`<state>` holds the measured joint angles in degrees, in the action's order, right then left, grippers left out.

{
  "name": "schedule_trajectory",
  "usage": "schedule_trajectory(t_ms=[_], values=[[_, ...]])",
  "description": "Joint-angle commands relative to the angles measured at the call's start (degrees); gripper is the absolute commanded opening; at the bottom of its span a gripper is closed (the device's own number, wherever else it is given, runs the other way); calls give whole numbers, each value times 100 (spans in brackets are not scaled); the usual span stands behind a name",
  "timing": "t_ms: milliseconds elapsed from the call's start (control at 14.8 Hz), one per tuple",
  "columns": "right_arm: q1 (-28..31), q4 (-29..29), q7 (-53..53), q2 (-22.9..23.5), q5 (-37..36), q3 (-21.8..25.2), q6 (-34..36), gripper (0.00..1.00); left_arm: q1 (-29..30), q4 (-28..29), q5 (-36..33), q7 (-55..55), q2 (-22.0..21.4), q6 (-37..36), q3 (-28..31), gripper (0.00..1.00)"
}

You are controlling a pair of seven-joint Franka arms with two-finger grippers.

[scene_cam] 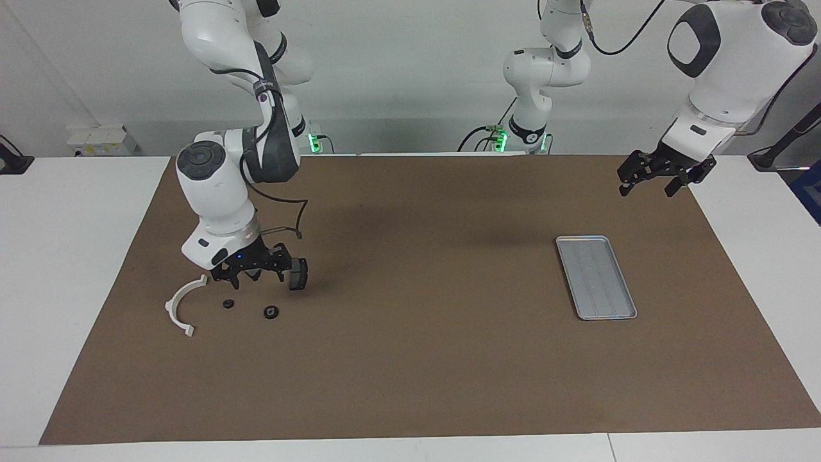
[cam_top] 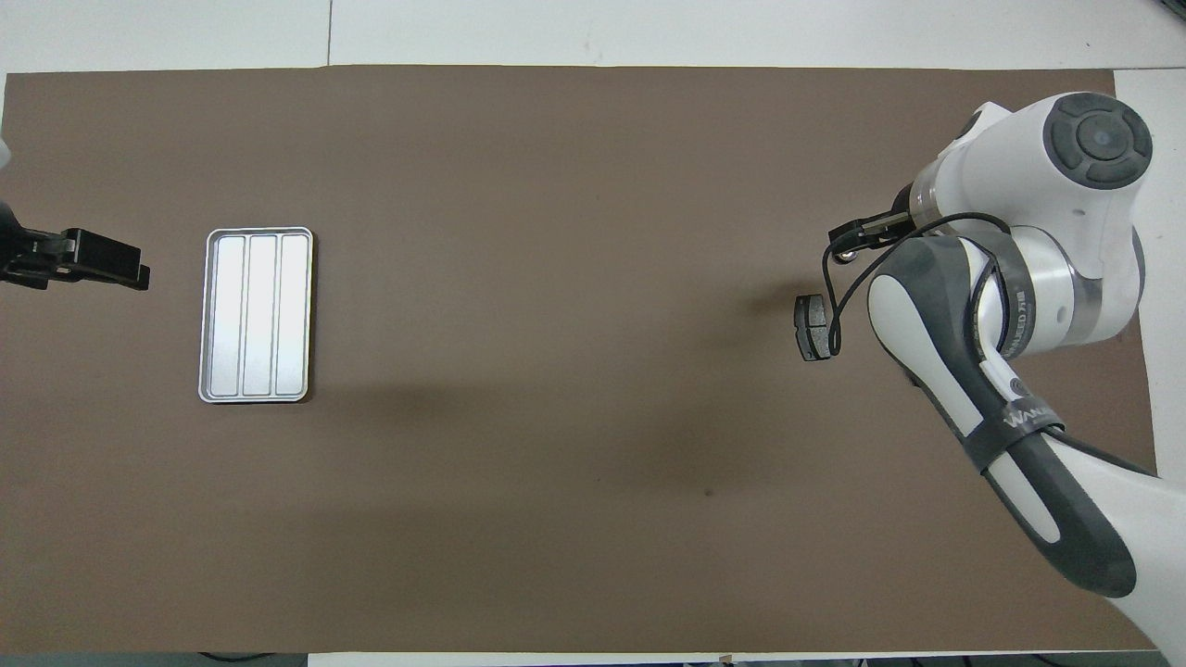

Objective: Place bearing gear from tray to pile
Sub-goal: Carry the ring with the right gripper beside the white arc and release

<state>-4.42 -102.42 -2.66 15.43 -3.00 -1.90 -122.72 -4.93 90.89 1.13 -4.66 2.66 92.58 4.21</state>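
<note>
- Hanging raised over the pile at the right arm's end of the brown mat (scene_cam: 410, 372): right gripper (scene_cam: 247, 277), fingertips apart, clamped on nothing.
- Lying free on the mat, at about 5 o'clock from that gripper in the facing view: bearing gear (scene_cam: 270, 312), small, dark and round, touching no finger.
- At about 10 o'clock from the bearing gear in the same view, near but apart: a second small round dark piece (scene_cam: 228, 303).
- At 9 o'clock from this second piece, again in the facing view: white semicircular bracket (scene_cam: 178, 307), flat on the mat, one end of the arc close under the wrist of the right arm.
- At about 1 o'clock from the bearing gear in the facing view, just beside the gripper: dark grey brake pad (scene_cam: 297, 276) (cam_top: 813, 327); clear of the arm in the overhead view, with the rest of the pile covered there by the arm.
- Well apart from the pile, at 3 o'clock from it in the facing view, toward the left arm's end: tray (scene_cam: 596, 277) (cam_top: 257, 315), silver-grey, ribbed floor, long side running away from the robots.
- Waiting in the air at about 1 o'clock from the tray in the facing view, over the mat's edge: left gripper (scene_cam: 646, 186) (cam_top: 102, 262), fingertips apart, holding nothing.
</note>
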Motion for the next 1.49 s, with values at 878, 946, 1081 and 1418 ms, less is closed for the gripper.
schedule_trajectory(t_ms=[878,946,1081,1418], values=[[134,12,-68,-198,124,23,152,100,-43,183,-60,-9,-170,23,28,100],[108,12,-60,-216,124,23,152,100,-34,183,-52,-9,-170,23,28,100],[117,-23,-59,-251,115,23,152,100,-43,192,-52,-9,-170,23,28,100],[91,-145,-42,-575,124,32,301,100,-43,183,-52,-9,-170,23,28,100]])
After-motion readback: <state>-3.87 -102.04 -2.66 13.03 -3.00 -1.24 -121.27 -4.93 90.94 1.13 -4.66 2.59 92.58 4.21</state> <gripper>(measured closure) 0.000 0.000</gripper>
